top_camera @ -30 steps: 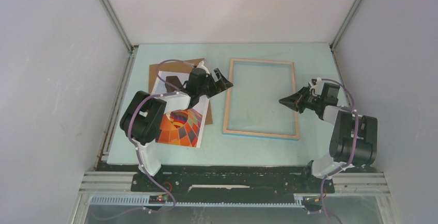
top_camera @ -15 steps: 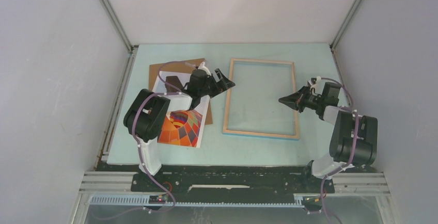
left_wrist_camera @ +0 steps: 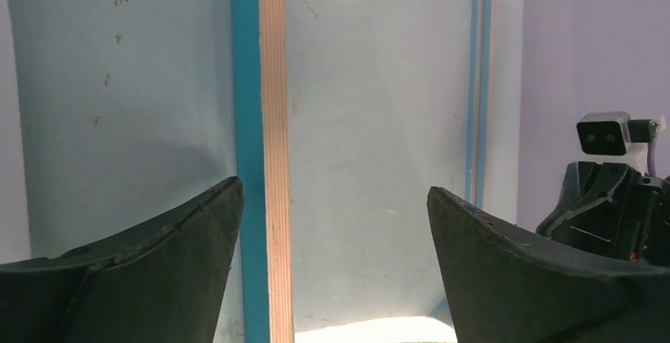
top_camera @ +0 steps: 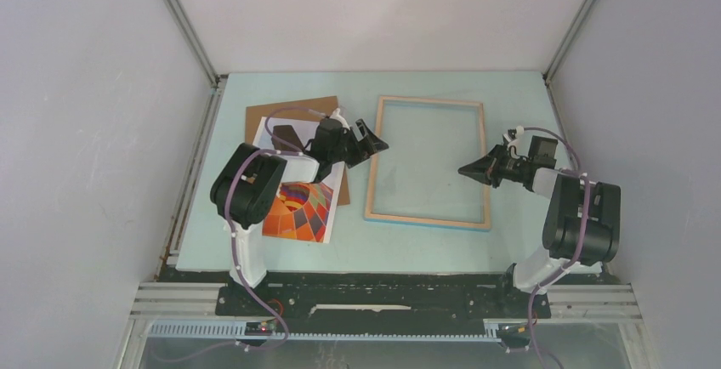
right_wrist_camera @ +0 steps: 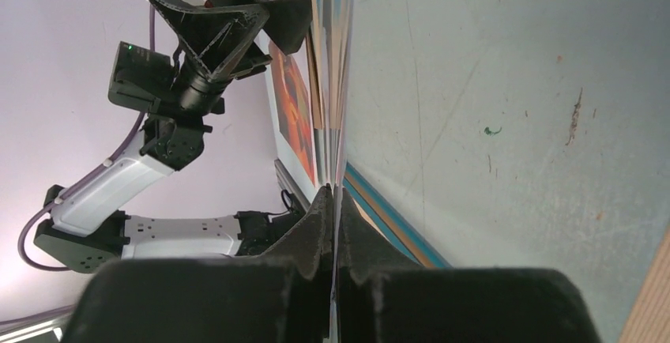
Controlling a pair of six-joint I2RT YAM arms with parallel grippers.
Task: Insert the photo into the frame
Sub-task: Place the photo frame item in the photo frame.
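Observation:
The frame (top_camera: 372,165) lies wood side up on the pale blue table. Its left rail shows in the left wrist view (left_wrist_camera: 272,122) with a blue edge. The photo (top_camera: 298,209) lies left of it, partly under my left arm, and shows orange in the right wrist view (right_wrist_camera: 294,98). My left gripper (top_camera: 371,141) (left_wrist_camera: 332,187) is open and empty over the frame's left rail. My right gripper (top_camera: 465,167) (right_wrist_camera: 333,201) reaches over the right rail and is shut on the edge of a thin clear sheet (right_wrist_camera: 336,122), seen edge-on.
A plain brown backing board (top_camera: 289,112) lies under the photo's far end. Grey enclosure walls stand close on the left, right and back. The black mounting rail (top_camera: 383,297) runs along the near edge.
My left gripper has come down a little over the frame's left rail, and its arm has shifted. The frame has slid slightly left. The right gripper has stayed shut, almost still.

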